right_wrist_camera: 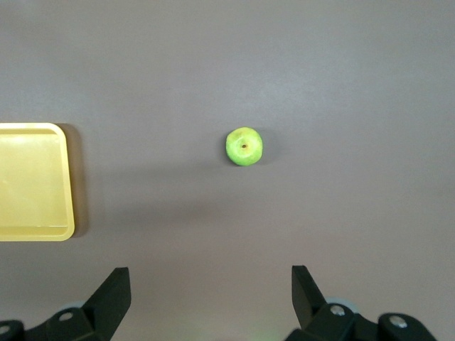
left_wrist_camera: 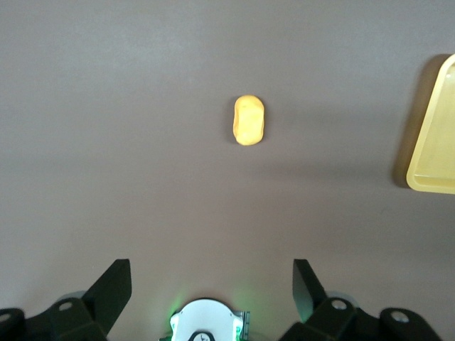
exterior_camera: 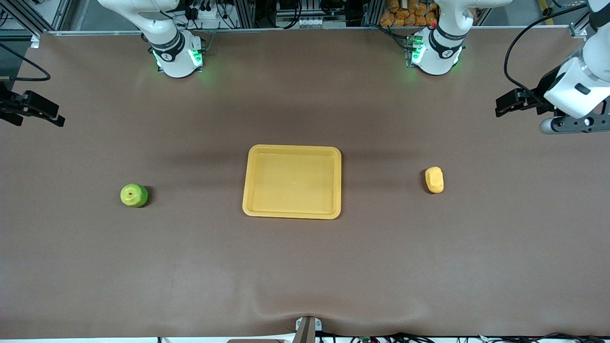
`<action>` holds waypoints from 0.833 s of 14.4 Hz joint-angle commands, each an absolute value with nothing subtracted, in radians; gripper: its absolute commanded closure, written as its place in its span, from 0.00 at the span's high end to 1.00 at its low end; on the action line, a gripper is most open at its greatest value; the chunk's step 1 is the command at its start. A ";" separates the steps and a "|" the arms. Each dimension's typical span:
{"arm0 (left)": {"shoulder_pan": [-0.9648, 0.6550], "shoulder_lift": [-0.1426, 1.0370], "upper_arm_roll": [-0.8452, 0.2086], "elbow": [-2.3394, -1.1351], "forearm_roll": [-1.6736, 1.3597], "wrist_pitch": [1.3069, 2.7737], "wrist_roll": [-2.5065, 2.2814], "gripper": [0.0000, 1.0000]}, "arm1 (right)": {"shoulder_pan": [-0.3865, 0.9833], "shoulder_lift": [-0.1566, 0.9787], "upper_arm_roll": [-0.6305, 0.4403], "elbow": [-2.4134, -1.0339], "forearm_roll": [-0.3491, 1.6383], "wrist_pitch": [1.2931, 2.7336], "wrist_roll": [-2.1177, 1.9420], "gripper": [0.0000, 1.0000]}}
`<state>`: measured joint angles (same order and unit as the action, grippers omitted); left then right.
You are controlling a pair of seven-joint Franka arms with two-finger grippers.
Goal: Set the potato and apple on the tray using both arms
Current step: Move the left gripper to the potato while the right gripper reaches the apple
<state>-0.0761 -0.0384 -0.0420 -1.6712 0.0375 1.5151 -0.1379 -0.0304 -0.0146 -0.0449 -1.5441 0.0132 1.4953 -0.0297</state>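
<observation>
We take the tray [exterior_camera: 292,181] as our landmark, mid-table with nothing on it. The potato [exterior_camera: 434,180] lies on the table well apart from the tray, toward the left arm's end, at about the tray's own distance from the front camera; its long axis runs toward and away from that camera, in line with the tray's short sides. The apple [exterior_camera: 134,195] sits well apart from the tray toward the right arm's end, stem dimple up, slightly nearer the front camera than the potato.

So each piece belongs to the arm on its side. The left gripper [left_wrist_camera: 212,288] hangs high over the table's end past the potato, fingers spread wide and holding nothing; its wrist view shows the potato centred between the fingers, its length crossing their closing line, so we judge the fingers would close across its narrow width. The right gripper [right_wrist_camera: 211,293] hangs likewise over the apple's end, fingers apart and bare, the apple centred in its view.
</observation>
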 commanded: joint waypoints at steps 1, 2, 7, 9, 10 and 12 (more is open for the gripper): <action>-0.072 -0.084 -0.069 -1.774 0.029 1.601 -0.156 1.00 | -0.020 0.001 -0.040 -1.525 -0.017 1.485 -0.031 1.00; -0.071 -0.093 -0.071 -1.805 0.028 1.633 -0.158 1.00 | -0.020 0.018 -0.041 -1.522 -0.028 1.486 -0.031 1.00; -0.069 -0.101 -0.071 -1.896 0.028 1.739 -0.158 1.00 | -0.012 0.052 -0.040 -1.523 -0.086 1.548 -0.029 1.00; -0.069 -0.097 -0.071 -1.934 0.028 1.807 -0.158 1.00 | -0.011 0.055 -0.040 -1.525 -0.086 1.586 -0.029 1.00; -0.071 -0.092 -0.071 -1.959 0.028 1.850 -0.158 1.00 | -0.002 0.055 -0.040 -1.522 -0.090 1.588 -0.029 1.00; -0.072 -0.068 -0.072 -2.009 0.028 1.946 -0.158 1.00 | 0.002 0.057 -0.040 -1.523 -0.091 1.608 -0.029 1.00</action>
<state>-0.0753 -0.0619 -0.0652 -1.9408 0.0375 1.8581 -0.1422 -0.0094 0.0519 -0.0404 -1.5422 -0.0651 1.6014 -0.0297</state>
